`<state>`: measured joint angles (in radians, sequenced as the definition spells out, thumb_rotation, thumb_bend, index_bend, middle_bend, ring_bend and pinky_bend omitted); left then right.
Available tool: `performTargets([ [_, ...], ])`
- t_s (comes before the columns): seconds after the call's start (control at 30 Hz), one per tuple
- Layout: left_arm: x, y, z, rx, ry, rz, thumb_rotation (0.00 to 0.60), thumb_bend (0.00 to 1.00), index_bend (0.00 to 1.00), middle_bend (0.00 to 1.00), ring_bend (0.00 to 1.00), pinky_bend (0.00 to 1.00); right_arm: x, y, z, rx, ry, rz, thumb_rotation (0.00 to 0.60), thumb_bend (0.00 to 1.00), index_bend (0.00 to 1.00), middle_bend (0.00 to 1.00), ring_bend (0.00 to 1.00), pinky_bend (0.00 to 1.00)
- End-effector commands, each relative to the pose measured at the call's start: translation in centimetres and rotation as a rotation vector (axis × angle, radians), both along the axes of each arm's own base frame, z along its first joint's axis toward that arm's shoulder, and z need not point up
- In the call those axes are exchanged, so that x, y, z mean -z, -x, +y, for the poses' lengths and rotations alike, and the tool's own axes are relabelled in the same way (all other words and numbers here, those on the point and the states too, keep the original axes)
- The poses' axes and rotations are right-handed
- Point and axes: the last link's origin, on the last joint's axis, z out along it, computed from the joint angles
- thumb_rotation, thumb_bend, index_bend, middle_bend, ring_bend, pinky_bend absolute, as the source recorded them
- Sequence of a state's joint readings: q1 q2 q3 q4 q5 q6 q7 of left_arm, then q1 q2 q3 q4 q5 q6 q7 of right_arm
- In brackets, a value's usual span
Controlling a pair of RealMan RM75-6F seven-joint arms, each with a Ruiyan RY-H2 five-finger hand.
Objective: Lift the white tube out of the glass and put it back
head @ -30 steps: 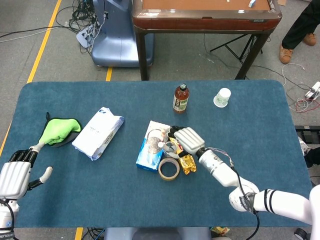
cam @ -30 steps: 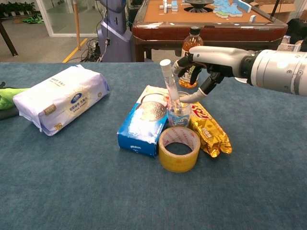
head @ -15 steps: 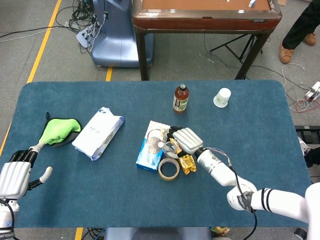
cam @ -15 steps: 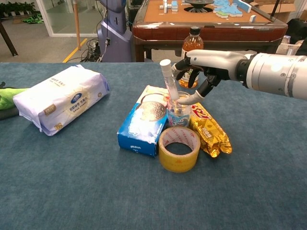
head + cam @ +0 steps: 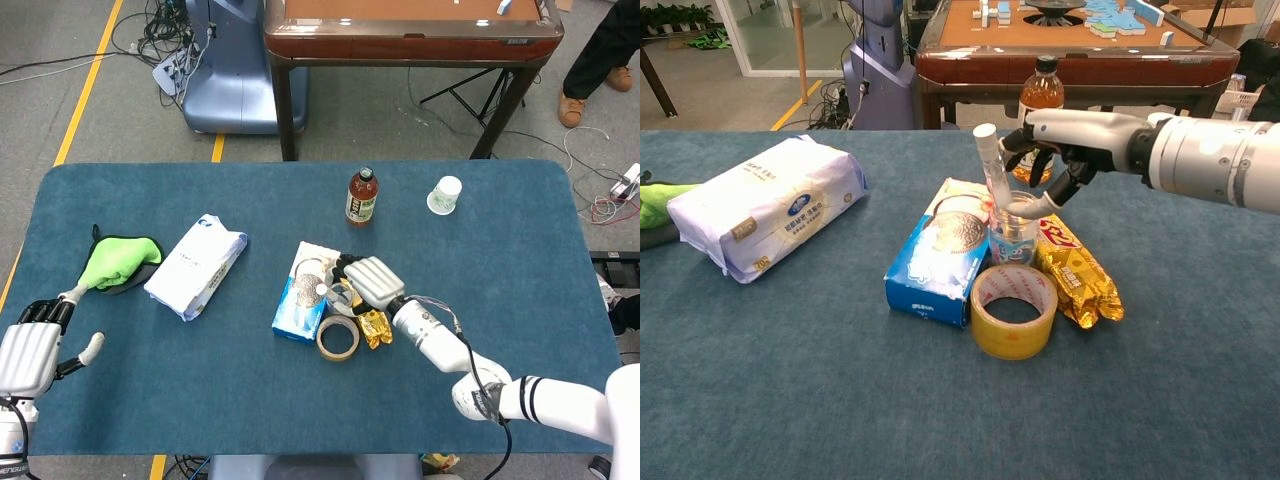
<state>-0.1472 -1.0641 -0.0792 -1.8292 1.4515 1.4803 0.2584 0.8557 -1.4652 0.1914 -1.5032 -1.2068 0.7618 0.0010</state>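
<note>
Reaching in from the right, the right hand (image 5: 1065, 150) hovers palm-down by the white tube (image 5: 992, 168), fingers spread and curled around it; actual grip is unclear. It stands tilted inside the glass (image 5: 1013, 237). Left hand (image 5: 35, 345) rests open, holding nothing.

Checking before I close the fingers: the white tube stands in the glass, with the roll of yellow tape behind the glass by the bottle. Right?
Not quite. The white tube does stand in the glass, but the roll of yellow tape lies in front of the glass, nearer the robot, not behind it by the bottle. The chest view shows this plainly.
</note>
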Motion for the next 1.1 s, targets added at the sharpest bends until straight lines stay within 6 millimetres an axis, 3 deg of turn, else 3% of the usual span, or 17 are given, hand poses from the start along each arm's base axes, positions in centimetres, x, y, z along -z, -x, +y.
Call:
performTargets([
  [0.03, 0.00, 0.00, -0.01, 0.000, 0.000, 0.000, 0.600, 0.21, 0.11, 0.20, 0.24, 0.19, -0.01, 0.02, 0.02, -0.001, 0.001, -0.001, 0.600, 0.41, 0.43, 0.28, 0.19, 0.28],
  [0.73, -0.03, 0.09, 0.03, -0.001, -0.001, -0.001, 0.600, 0.21, 0.11, 0.20, 0.24, 0.19, 0.33, 0.11, -0.12, 0.004, -0.003, -0.002, 0.600, 0.41, 0.47, 0.30, 0.19, 0.28],
  [1.1, -0.02, 0.21, -0.01, -0.004, 0.001, 0.001, 0.600, 0.21, 0.11, 0.20, 0.24, 0.19, 0.39, 0.28, -0.21, 0.014, 0.002, -0.006, 0.600, 0.45, 0.54, 0.34, 0.19, 0.28],
])
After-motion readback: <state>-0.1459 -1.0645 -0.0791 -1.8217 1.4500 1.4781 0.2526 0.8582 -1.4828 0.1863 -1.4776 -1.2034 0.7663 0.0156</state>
